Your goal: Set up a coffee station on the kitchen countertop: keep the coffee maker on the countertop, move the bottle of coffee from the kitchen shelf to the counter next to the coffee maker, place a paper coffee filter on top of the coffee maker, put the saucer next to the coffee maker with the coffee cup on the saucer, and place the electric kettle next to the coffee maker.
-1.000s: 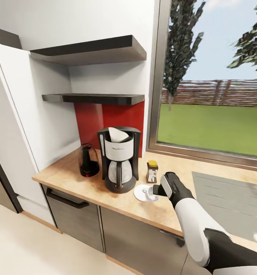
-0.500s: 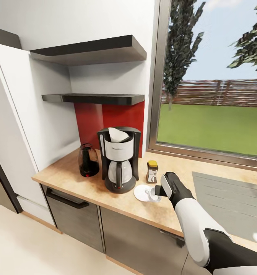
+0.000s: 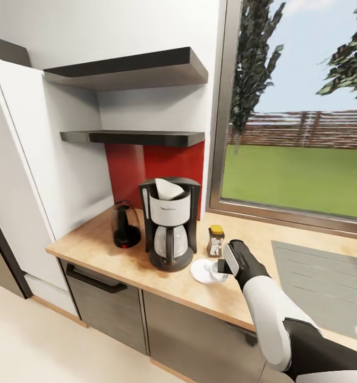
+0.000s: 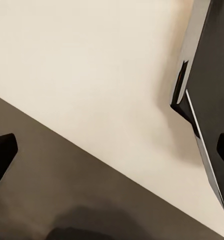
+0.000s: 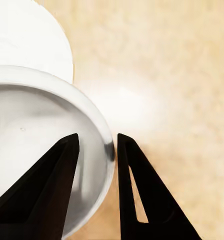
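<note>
While the coffee cup (image 5: 47, 165) is coming down at the edge of the saucer (image 3: 204, 270), we are seeing its white rim pinched between our right gripper (image 5: 94, 142) fingertips, one dark finger (image 5: 47, 185) inside the bowl and the other outside the wall, the gap between them narrow. The right gripper is gripping the rim, with the saucer's white disc just past the cup in the right wrist view. Over the last second the cup is drifting only slightly against the saucer; most of the shift in the head view is the camera moving, since the whole scene is sliding with it. We are judging that the cup is nearly set but not yet centred on the saucer, so the release is probably premature.

Outward from the coffee maker (image 3: 169, 223): the saucer is lying just beside its base on the window side, the bottle of coffee (image 3: 215, 241) is standing just beside it behind the saucer, the paper coffee filter (image 3: 168, 189) is sitting in its top, and the electric kettle (image 3: 124, 225) is standing near its other side, all on the kitchen countertop (image 3: 115, 263). The kitchen shelf (image 3: 141, 138) above is bare.

Our left gripper (image 4: 112, 145) is hanging with its fingertips wide apart, holding nothing, over pale floor (image 4: 92, 65).
</note>
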